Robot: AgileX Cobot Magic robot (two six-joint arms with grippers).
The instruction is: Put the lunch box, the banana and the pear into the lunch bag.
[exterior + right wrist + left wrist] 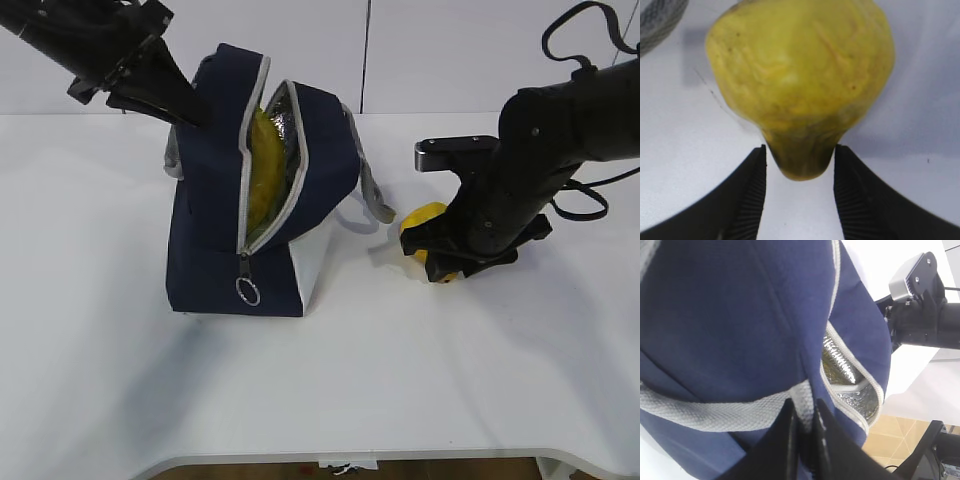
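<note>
A white table (320,400) fills the foreground, its front edge in view near the bottom, with a pale wall behind and a strip of tan floor showing beyond the bag in the left wrist view. On it stands the navy lunch bag (215,260), tilted, its zipper run open and the ring pull (248,291) hanging low on the front; silvery lining (840,357) and the yellow banana (262,175) show through the gap. The left gripper (805,425) is pinched on the bag's grey webbing handle (715,412) at the top, its fingers pressed together on the strap. To the right, well apart from the bag, the pear (800,80) sits on the table, mostly hidden in the exterior view by the right gripper (800,175), whose spread fingers flank the narrow end of the fruit; whether they touch it cannot be told. The lunch box cannot be made out anywhere. No writing or brand is legible.
</note>
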